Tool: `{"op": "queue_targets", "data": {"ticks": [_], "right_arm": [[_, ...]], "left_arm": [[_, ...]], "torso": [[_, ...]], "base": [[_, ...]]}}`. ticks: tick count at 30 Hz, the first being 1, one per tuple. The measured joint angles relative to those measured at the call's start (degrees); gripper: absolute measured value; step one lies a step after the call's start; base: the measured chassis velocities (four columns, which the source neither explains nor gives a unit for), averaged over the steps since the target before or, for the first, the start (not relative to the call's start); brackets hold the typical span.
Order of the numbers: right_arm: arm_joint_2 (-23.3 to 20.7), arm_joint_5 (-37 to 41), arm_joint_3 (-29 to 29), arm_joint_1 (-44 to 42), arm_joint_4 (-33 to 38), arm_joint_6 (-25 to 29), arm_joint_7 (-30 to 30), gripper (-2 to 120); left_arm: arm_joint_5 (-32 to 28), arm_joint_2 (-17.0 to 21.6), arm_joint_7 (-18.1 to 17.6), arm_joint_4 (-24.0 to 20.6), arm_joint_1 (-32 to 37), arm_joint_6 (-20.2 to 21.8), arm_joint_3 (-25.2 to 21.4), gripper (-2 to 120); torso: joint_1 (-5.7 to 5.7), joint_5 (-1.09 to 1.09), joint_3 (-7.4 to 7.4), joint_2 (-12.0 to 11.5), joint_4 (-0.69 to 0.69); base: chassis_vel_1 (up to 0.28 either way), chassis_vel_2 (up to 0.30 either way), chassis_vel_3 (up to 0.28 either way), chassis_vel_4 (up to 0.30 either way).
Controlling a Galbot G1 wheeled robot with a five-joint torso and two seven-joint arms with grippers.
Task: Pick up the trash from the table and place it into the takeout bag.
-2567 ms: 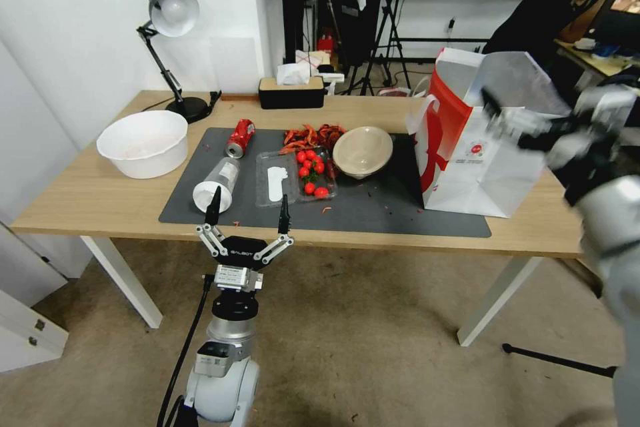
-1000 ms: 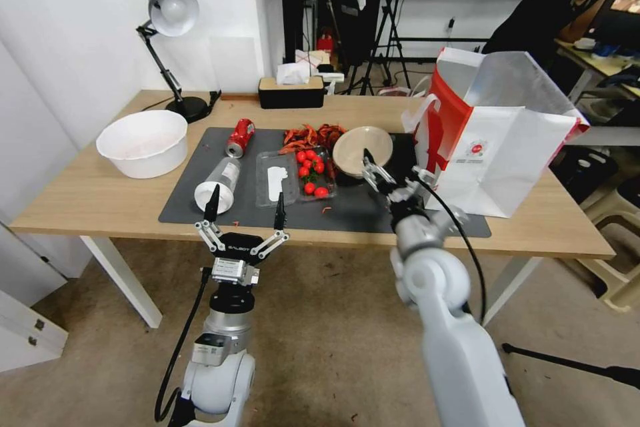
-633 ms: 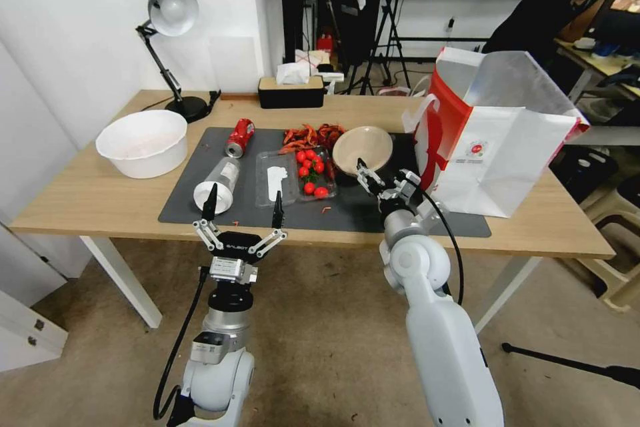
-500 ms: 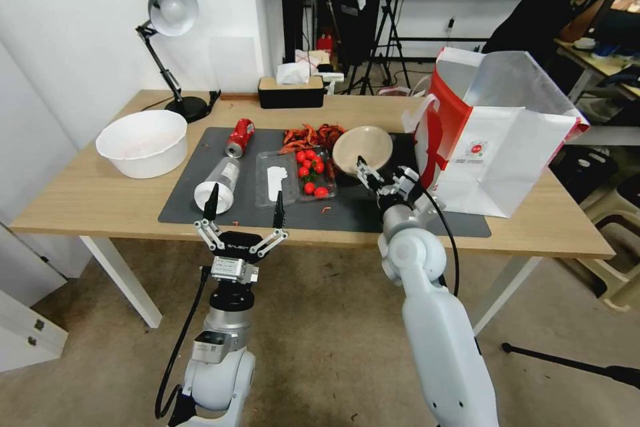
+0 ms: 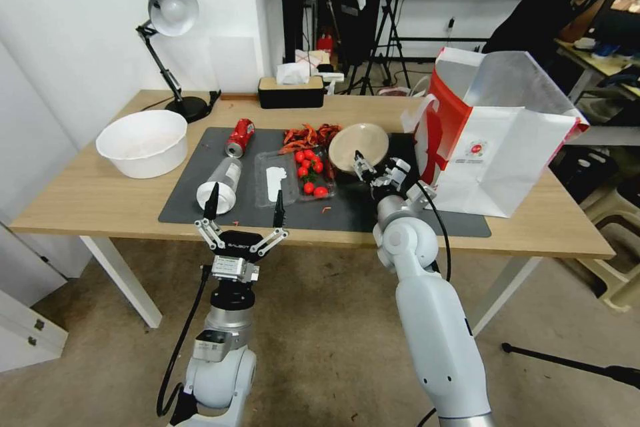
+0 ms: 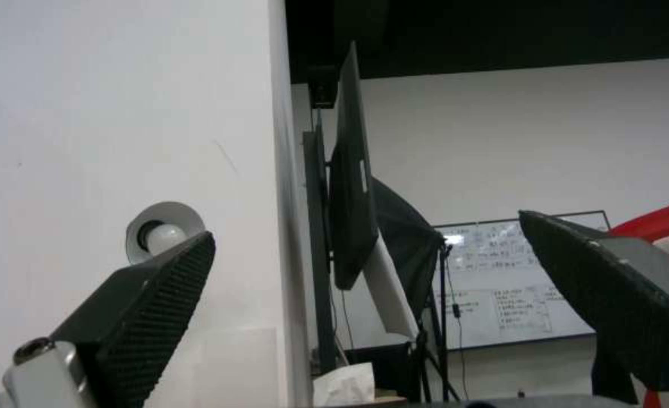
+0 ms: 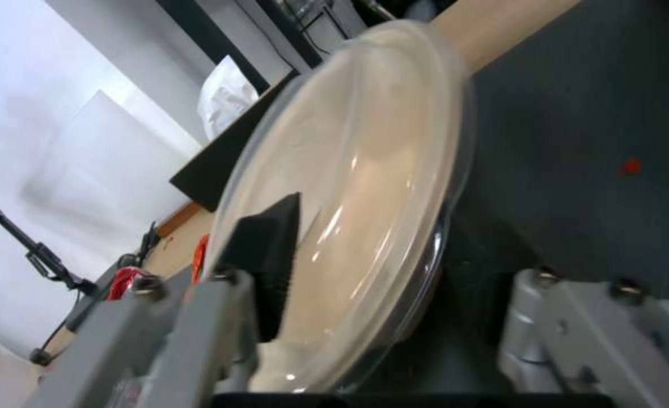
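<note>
The light-wood table [image 5: 93,197] stands on white legs, with a dark grey mat [image 5: 387,210] spread over its middle. Taking the mat's centre as the dial, the takeout bag [image 5: 497,153] stands upright at 3 o'clock, its base partly on the mat. The beige round bowl [image 5: 357,143] sits tilted at about 1 o'clock. At 12 lies a heap of red scraps [image 5: 308,135], with a clear tray of cherry tomatoes [image 5: 312,173] just below it. The crushed red soda can [image 5: 239,137] lies at 11, a clear cup [image 5: 220,185] on its side at 9. Off the mat, a white bowl [image 5: 142,143] rests at 9, a desk lamp [image 5: 167,47] at 10, and a tissue box [image 5: 291,90] at 12.
</note>
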Motion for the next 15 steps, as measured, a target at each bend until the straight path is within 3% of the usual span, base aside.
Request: {"op": "queue_targets", "data": {"ticks": [10,15], "right_arm": [[-0.3,-0.9,0.2,-0.6,0.2,0.4,-1.1,15],[-1.2,-5.1,-0.8,-2.8,7.1,1.2,-3.4,4]], "left_arm": [[0.0,-0.1,0.0,0.2,-0.3,0.0,0.0,100],[0.0,-0.2,-0.1,0.4,-0.3,0.0,0.1,100]], "torso": [[0.00,0.01,0.00,0.0,0.00],[0.00,0.01,0.00,0.0,0.00]], "base": [[0.000,0.000,0.000,0.000],[0.000,0.000,0.000,0.000]]}}
